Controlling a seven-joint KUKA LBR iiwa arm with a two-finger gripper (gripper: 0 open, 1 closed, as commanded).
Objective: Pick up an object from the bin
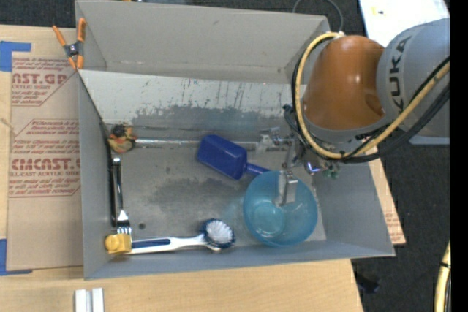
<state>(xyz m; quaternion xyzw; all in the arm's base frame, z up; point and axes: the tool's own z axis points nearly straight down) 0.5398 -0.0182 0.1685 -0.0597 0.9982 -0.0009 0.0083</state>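
Directly under the gripper [287, 193] sits a clear blue bowl [263, 221], mouth up. The tool reaches inside its rim, probably to take it by the wall, though I cannot tell whether it is spread or pressed together. Just left of the tool lies a blue scoop [219, 156], with a brush [175, 242] further left and nearer the camera. The arm [409, 62] reads "KUKA".
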